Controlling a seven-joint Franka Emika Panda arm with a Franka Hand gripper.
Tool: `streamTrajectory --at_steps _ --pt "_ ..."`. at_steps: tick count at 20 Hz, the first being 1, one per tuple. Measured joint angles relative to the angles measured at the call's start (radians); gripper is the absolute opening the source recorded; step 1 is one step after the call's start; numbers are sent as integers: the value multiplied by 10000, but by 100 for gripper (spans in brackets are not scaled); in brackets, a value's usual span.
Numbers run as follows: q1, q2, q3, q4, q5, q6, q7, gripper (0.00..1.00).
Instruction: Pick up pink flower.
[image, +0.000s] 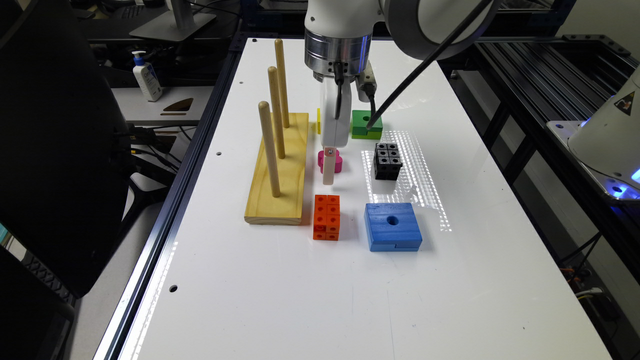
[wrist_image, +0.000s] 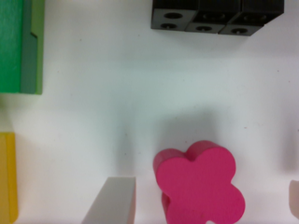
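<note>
The pink flower (wrist_image: 201, 184) is a magenta four-lobed block lying flat on the white table. My gripper (wrist_image: 203, 201) is open and lowered around it. One pale finger (wrist_image: 112, 203) stands close beside the flower with a thin gap, and the other finger (wrist_image: 294, 198) is farther off at the opposite side. In the exterior view the gripper (image: 330, 170) hangs straight down at table height, and the pink flower (image: 339, 163) peeks out from behind its front finger.
A wooden base (image: 277, 170) with three upright pegs stands at the exterior view's left of the flower. An orange block stack (image: 326, 217) and a blue block (image: 393, 226) lie nearer. A black cube cluster (image: 387, 160), a green block (image: 366, 125) and a yellow block (image: 318, 121) surround the gripper.
</note>
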Motion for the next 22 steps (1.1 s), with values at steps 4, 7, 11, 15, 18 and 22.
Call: streamTrajectory --at_steps 4,7,11,15,18,22 --pt "6 245 1 59 -5 203 2 100" --pt "6 250 1 67 -5 204 2 100" --pt "6 250 1 67 -5 204 2 100" --pt "1 247 0 65 -4 203 1 0" --pt "-2 246 1 65 -4 203 -2 0" --pt "-6 243 -2 62 -3 190 -1 0"
